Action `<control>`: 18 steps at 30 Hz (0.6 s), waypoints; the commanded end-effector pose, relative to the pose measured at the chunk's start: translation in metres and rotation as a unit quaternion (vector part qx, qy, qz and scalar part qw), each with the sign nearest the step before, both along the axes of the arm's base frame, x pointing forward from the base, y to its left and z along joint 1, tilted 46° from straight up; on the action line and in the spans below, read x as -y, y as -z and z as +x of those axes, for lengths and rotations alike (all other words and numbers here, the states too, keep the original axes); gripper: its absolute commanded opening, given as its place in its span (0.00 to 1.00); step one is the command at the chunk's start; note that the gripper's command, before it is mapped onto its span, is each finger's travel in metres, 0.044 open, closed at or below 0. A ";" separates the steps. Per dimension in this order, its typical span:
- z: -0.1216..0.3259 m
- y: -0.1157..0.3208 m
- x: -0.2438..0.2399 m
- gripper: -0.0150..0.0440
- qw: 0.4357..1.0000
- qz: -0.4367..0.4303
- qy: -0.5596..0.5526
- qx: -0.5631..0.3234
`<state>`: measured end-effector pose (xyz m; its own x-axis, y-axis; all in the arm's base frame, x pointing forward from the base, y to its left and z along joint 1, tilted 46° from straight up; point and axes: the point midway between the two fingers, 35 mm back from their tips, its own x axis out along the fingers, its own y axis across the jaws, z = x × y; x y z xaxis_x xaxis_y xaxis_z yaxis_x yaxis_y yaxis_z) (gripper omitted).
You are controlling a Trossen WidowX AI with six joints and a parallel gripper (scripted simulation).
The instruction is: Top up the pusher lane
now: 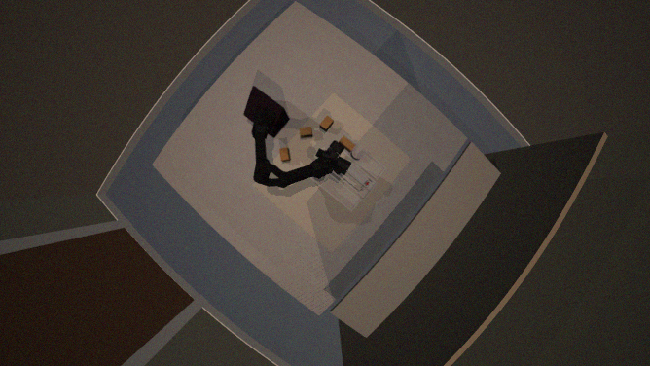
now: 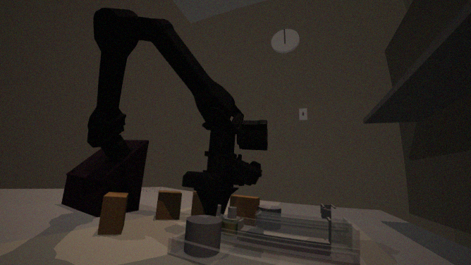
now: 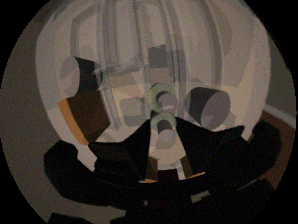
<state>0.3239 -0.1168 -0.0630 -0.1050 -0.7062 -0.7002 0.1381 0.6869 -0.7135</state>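
My gripper (image 2: 216,212) (image 3: 162,120) points down at the front end of the clear rack (image 2: 354,247). It is shut on a jar with a pale green rim and a narrow knob (image 3: 165,135); in the exterior view the grey cylinder hides most of this jar, and only its knob (image 2: 219,210) shows. A matching jar (image 2: 230,225) (image 3: 163,93) stands upright in the lane straight behind it. The two appear in a row, close together or touching. I cannot tell whether the held jar's base is on the lane floor. The low front stop and the pusher plate are not clearly made out.
A grey cylinder (image 2: 202,235) (image 3: 209,107) stands to one side of the jars, another (image 2: 269,218) (image 3: 80,77) to the other. Several orange-brown blocks (image 1: 284,154) (image 1: 306,131) (image 1: 326,123) (image 1: 346,143) stand near the rack's front and the arm's base. A shelf (image 2: 426,81) overhangs at the right.
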 end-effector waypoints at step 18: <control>0.000 0.000 0.000 0.65 1.000 -0.002 0.002 0.001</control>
